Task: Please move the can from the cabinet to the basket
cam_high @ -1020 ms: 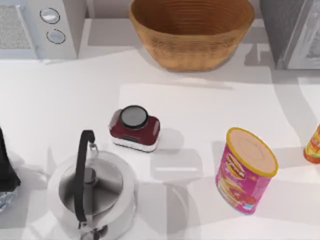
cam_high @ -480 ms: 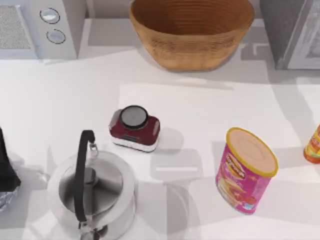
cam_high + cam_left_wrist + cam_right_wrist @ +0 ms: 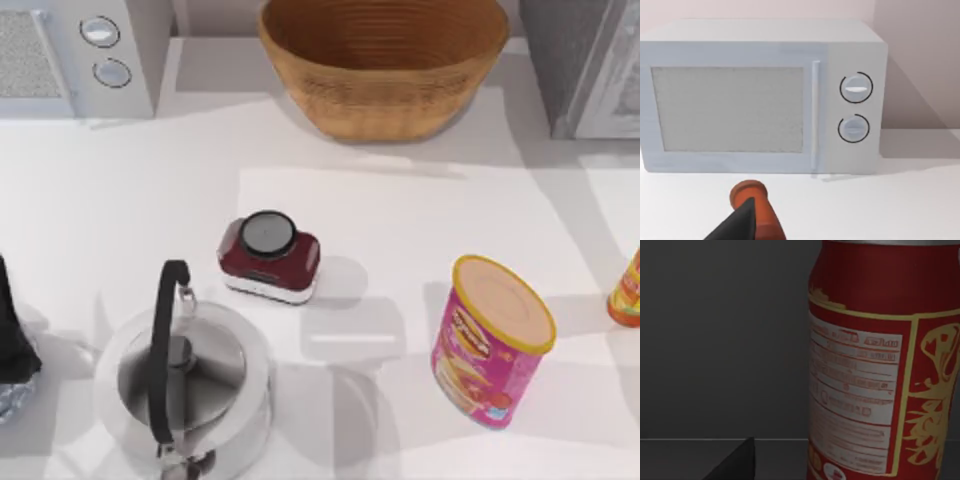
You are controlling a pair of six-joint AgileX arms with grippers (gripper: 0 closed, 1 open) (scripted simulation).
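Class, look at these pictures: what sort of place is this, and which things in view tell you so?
Most likely a rendered kitchen counter. A white microwave stands at the back left, a steel kettle sits near the front, and a wicker basket and a snack canister rest on the white worktop.

Can (image 3: pixel 880 365) was red with gold trim and a white label, basket (image 3: pixel 385 75) tan-brown and ribbed, cabinet (image 3: pixel 575 55) speckled grey, canister (image 3: pixel 490 345) pink with a yellow rim, microwave (image 3: pixel 760 95) white.
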